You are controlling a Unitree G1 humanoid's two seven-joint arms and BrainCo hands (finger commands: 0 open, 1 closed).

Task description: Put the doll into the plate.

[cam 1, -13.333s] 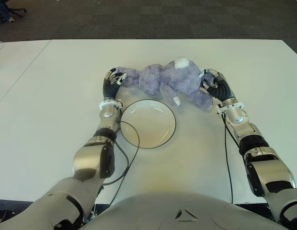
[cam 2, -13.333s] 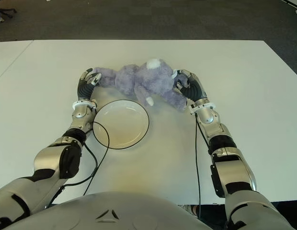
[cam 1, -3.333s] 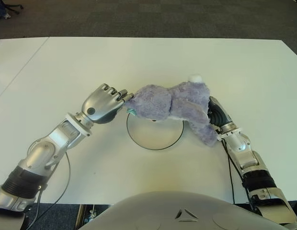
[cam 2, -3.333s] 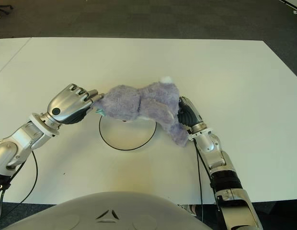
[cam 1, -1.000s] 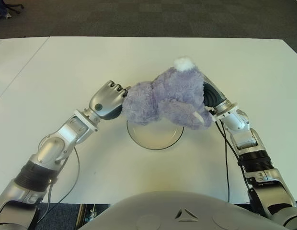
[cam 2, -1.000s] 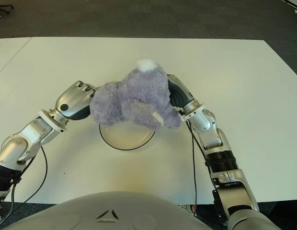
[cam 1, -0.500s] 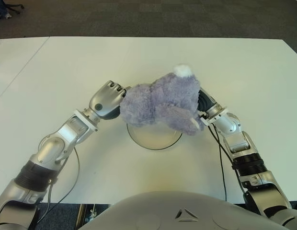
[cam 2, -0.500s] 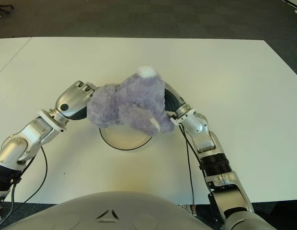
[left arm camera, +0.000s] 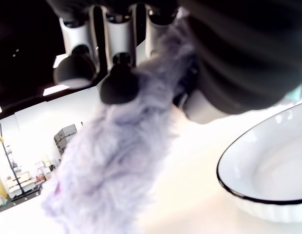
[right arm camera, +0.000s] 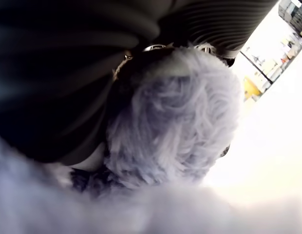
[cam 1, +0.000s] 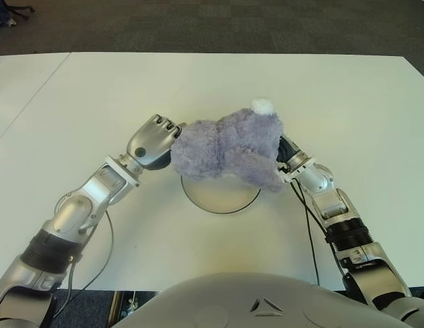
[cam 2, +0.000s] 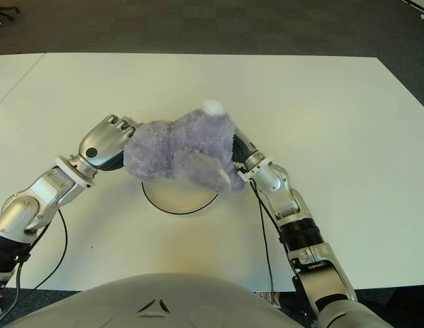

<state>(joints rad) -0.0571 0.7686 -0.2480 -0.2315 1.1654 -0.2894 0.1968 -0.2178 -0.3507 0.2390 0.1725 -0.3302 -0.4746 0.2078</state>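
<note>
purple plush doll (cam 1: 226,145) held between left hand (cam 1: 152,141) and right hand (cam 1: 288,156), both clutching it, over the white plate (cam 1: 219,198)

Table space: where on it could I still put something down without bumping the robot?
The white table is bare beyond the purple doll, and along both outer sides. It is crowded in the middle: the left robot hand and right robot hand clutch the doll above the plate.

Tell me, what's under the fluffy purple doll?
A white plate lies under the doll; its far half is covered. The left robot hand and right robot hand grip the doll.
</note>
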